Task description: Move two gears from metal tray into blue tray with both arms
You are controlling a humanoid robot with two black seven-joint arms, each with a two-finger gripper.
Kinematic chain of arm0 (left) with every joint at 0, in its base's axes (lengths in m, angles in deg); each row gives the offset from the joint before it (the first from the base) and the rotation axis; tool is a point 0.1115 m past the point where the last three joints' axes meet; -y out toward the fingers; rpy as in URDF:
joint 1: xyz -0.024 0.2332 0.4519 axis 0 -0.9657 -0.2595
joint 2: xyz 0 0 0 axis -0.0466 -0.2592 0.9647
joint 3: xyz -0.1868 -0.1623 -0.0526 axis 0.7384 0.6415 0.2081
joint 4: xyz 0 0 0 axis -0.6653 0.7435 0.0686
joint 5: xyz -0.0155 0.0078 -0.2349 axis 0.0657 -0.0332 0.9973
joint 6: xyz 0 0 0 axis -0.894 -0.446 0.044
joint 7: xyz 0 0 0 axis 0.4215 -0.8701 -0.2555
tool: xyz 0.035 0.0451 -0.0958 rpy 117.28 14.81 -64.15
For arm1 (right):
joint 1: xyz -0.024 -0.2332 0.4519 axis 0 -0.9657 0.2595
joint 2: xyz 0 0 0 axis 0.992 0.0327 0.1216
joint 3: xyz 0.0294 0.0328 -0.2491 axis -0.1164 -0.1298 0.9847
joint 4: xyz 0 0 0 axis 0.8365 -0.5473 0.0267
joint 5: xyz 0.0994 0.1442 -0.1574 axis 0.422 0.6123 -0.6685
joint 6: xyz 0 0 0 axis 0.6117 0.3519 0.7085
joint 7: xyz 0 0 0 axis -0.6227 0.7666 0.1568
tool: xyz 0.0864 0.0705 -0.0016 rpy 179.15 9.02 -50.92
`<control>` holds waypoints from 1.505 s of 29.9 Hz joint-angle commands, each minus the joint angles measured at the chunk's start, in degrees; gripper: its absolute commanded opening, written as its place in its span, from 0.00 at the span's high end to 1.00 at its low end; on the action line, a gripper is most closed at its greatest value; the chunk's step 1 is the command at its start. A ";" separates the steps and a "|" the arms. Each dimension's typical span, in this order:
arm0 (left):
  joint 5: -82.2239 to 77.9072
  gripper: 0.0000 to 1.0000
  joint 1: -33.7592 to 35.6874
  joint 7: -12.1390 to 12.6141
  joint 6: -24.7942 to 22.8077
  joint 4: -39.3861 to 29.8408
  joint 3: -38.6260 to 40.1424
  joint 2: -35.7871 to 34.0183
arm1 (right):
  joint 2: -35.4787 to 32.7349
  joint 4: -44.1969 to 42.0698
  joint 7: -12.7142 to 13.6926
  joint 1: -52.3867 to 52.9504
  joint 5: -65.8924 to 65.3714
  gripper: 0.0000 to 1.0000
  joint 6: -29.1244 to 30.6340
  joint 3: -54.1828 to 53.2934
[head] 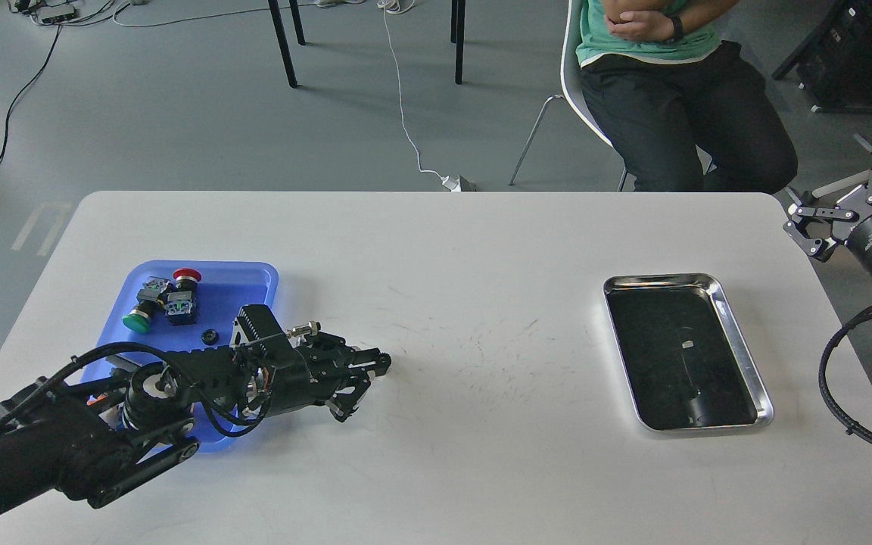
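Blue plastic tray (254, 276) with rounded corners lies at nine o'clock on my white table (436, 250). In it I see one small black gear (210, 337), a green-cap push-button switch (142, 312) and a red-cap one (182, 284); the second gear I cannot find. The shiny steel tray (739, 341) at three o'clock holds nothing. My left gripper (364, 382) sits nearly closed, empty, beside the blue tray. My right gripper (833, 216) is spread at two o'clock. The writing on its wrist is too small to read.

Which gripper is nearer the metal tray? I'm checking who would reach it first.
Right. The right gripper hangs just past the metal tray's far right corner; the left gripper is well across the table beside the blue tray.
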 commanded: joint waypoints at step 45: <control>13.12 0.76 -10.29 -4.69 16.32 3.85 1.28 -21.35 | 0.09 0.33 -0.07 0.85 -1.04 0.05 0.08 1.14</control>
